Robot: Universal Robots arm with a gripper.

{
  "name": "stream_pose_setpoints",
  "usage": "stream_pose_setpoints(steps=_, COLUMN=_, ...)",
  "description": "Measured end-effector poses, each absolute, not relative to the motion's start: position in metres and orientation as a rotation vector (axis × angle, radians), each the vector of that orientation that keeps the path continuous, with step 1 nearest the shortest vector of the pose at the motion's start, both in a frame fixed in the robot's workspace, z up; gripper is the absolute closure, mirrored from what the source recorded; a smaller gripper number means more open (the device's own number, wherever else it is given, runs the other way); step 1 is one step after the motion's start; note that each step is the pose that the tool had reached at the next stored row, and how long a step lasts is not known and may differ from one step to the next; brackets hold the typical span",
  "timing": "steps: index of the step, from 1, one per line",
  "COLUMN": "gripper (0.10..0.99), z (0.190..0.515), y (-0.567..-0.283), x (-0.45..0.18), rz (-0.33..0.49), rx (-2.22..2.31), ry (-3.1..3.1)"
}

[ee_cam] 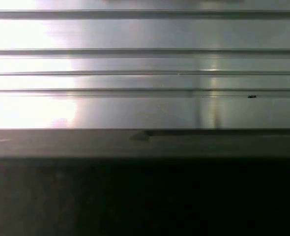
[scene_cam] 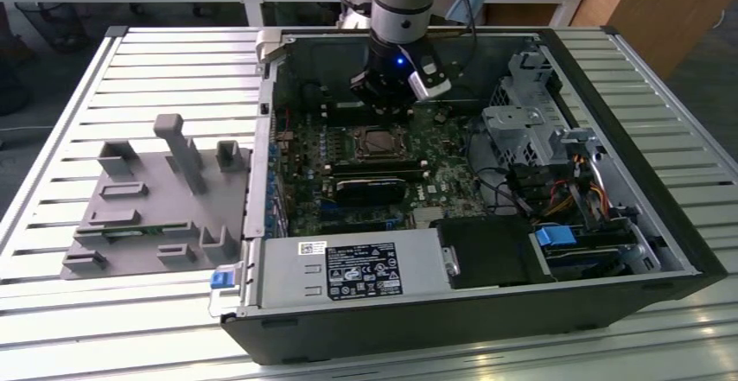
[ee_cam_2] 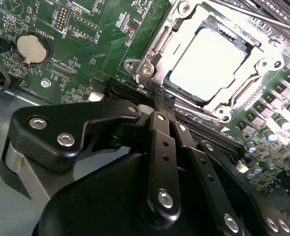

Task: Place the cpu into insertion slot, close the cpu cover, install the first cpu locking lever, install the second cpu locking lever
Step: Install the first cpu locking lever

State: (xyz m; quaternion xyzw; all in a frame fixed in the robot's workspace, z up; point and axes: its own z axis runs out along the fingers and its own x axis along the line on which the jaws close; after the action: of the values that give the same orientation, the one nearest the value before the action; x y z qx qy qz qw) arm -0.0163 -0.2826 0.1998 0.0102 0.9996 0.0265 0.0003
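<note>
Exterior view: gripper [scene_cam: 390, 98] hanging inside open computer case [scene_cam: 645, 225], just beyond insertion slot [scene_cam: 376, 142] on green board.

Second wrist view: cpu [ee_cam_2: 207, 63] sitting in slot, cpu cover [ee_cam_2: 243, 83] lying closed around it; gripper fingers [ee_cam_2: 160, 105] pinching narrow, holding nothing, tips beside cover edge. Lever progress: cannot tell.

First wrist view: ribbed tabletop [ee_cam: 145, 64] showing.

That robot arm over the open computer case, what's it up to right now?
The arm's gripper is down inside the open case, just above the green motherboard. In the second wrist view its fingertips sit at the edge of the insertion slot. The cpu already lies in that slot, and the cpu cover appears to be folded down around it. The gripper isn't carrying anything that I can see.
</note>
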Motion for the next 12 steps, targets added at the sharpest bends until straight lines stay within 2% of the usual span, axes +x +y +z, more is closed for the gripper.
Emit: stream_pose_setpoints(steps=12, gripper=0.98, z=0.1988, y=-0.2825, x=-0.0164, rz=0.064, rx=0.032, ry=3.14)
